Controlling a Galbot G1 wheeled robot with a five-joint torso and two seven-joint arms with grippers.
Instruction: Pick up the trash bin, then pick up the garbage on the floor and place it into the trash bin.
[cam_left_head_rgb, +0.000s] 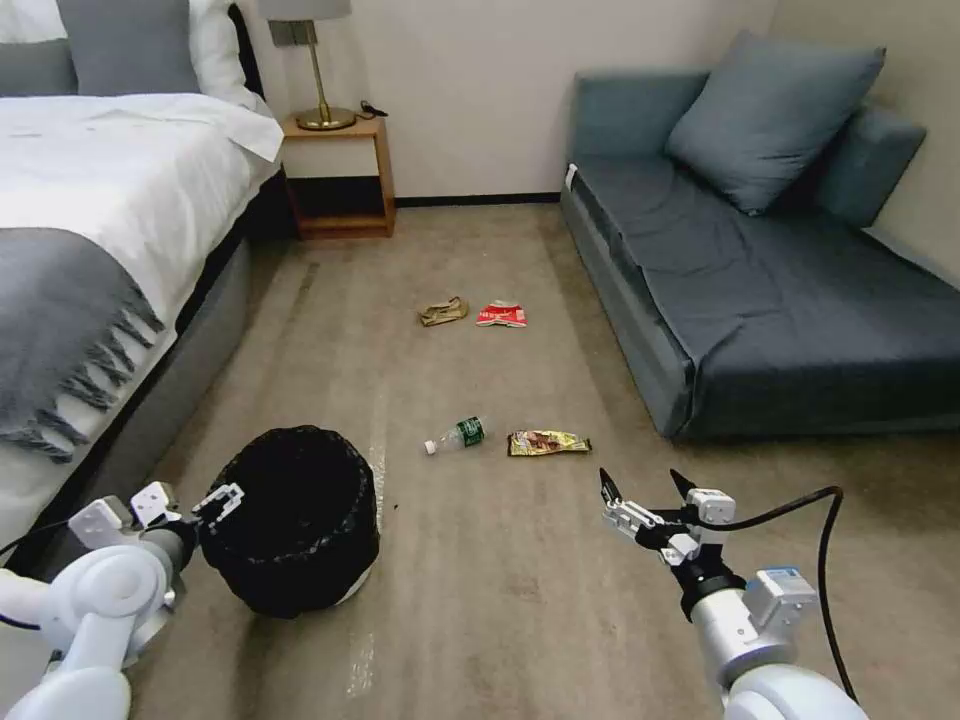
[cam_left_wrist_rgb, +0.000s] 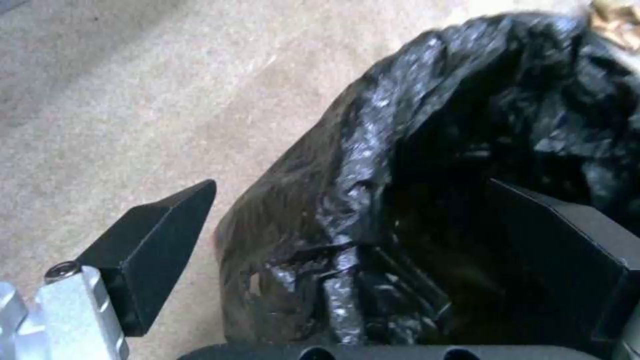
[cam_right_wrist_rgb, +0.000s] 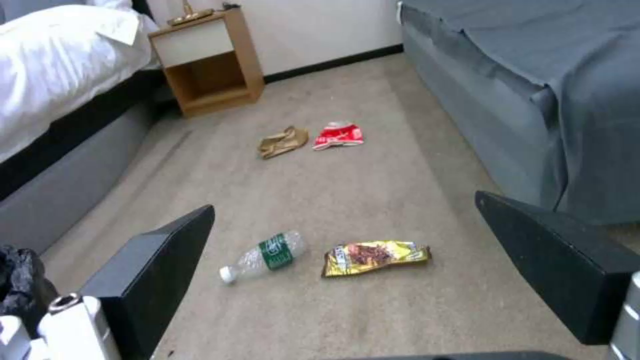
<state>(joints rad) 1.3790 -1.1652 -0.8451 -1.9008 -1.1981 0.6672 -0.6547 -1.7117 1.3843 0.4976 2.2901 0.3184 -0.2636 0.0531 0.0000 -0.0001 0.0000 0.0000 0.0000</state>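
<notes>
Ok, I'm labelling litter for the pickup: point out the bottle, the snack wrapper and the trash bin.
bottle (cam_left_head_rgb: 460, 434), head view, on its green label.
snack wrapper (cam_left_head_rgb: 547, 442), head view, on the middle of the wrapper.
trash bin (cam_left_head_rgb: 300, 455), head view, on the black bag at its far rim.

head view high, facing floor; left wrist close over trash bin (cam_left_wrist_rgb: 413, 150); right wrist low, sharing litter

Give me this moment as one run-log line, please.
left gripper: open, straddling trash bin rim | right gripper: open, above floor | garbage: four items on floor
</notes>
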